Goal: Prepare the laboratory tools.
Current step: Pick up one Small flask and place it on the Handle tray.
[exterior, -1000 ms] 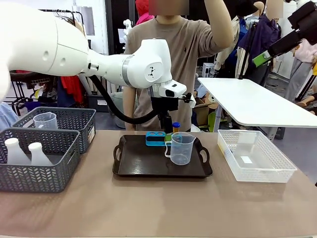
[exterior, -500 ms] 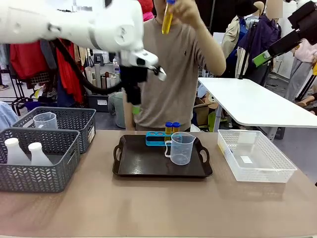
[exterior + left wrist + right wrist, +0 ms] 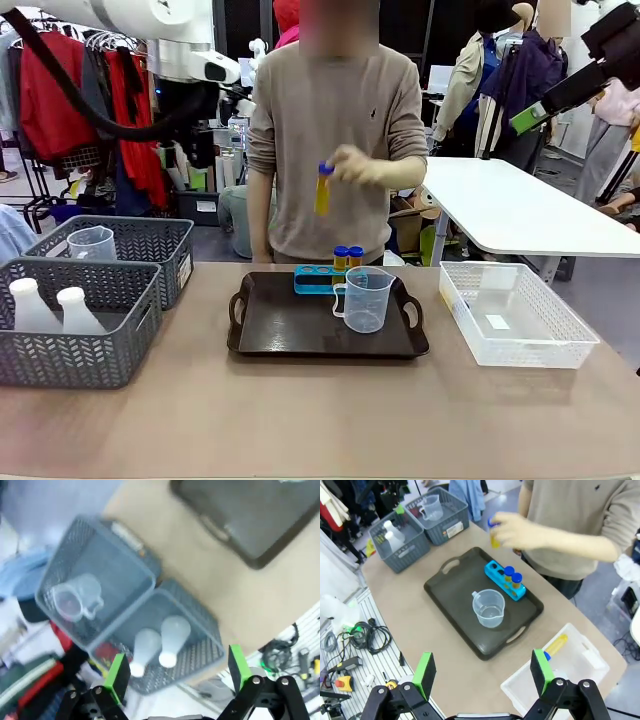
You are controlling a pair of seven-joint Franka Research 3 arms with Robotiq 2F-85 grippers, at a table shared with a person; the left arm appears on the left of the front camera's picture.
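The right end effector (image 3: 482,672) hangs high over the table (image 3: 410,615), its two green-padded fingers spread wide with nothing between them. The left end effector (image 3: 178,672) is spread just as wide and holds nothing; it looks down from above on the grey baskets.

On the robot's left side of the table, the near grey basket (image 3: 90,350) holds two white flasks (image 3: 75,310) standing side by side. Just behind it, the far grey basket (image 3: 150,245) holds a spare beaker (image 3: 92,243). On the robot's right side sits a clear basket (image 3: 540,355), with a loose tube (image 3: 556,644) lying inside it.

Between them, in the middle of the table, lies a dark tray (image 3: 290,320). A clear beaker (image 3: 367,298) stands upright on its right half, handle to the left. Just behind the beaker, at the tray's far edge, is a blue rack (image 3: 312,279). Two capped tubes (image 3: 341,257) stand in the holes at its right end.

Beyond the table stands a person. One hand (image 3: 368,168) holds a raised tube (image 3: 323,190), amber with a blue cap, in the air well above the rack.
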